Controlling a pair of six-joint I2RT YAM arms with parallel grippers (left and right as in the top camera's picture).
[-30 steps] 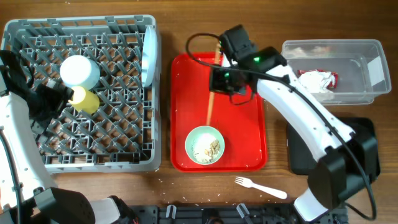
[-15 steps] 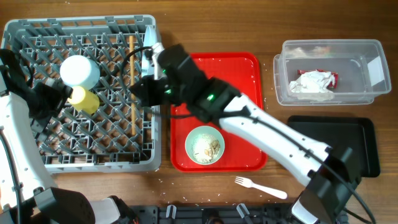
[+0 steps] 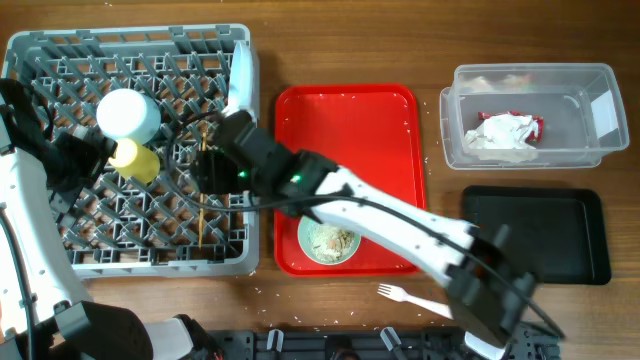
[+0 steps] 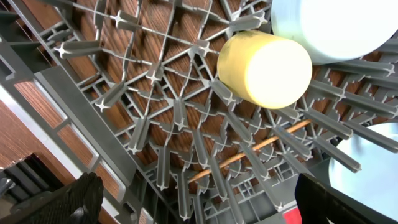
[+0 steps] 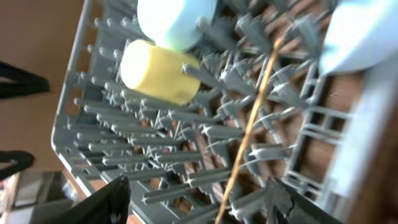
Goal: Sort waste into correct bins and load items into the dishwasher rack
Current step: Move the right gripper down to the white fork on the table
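The grey dishwasher rack (image 3: 130, 262) holds an upturned pale blue bowl (image 3: 128, 115), a yellow cup (image 3: 137, 161) on its side and a pale blue plate (image 3: 240, 88) standing at its right wall. Wooden chopsticks (image 3: 202, 200) lie among the pegs. My right gripper (image 3: 205, 170) hovers over them, open; in the right wrist view the chopsticks (image 5: 252, 124) run free between its spread fingers (image 5: 106, 199). My left gripper (image 3: 92, 152) is open beside the cup (image 4: 264, 62), holding nothing. A second bowl (image 3: 328, 236) with rice crumbs sits on the red tray. The white fork (image 3: 420, 300) lies on the table.
The red tray (image 3: 350, 130) lies right of the rack. At the back right, a clear tub (image 3: 585, 150) contains a white napkin (image 3: 503, 131) and a red wrapper (image 3: 537, 126). A black tray (image 3: 535, 235) sits in front of it. Crumbs dot the table near the front edge.
My right arm swung from the red tray over to the rack carrying the chopsticks, then opened; the chopsticks now lie in the rack. The left arm has not moved.
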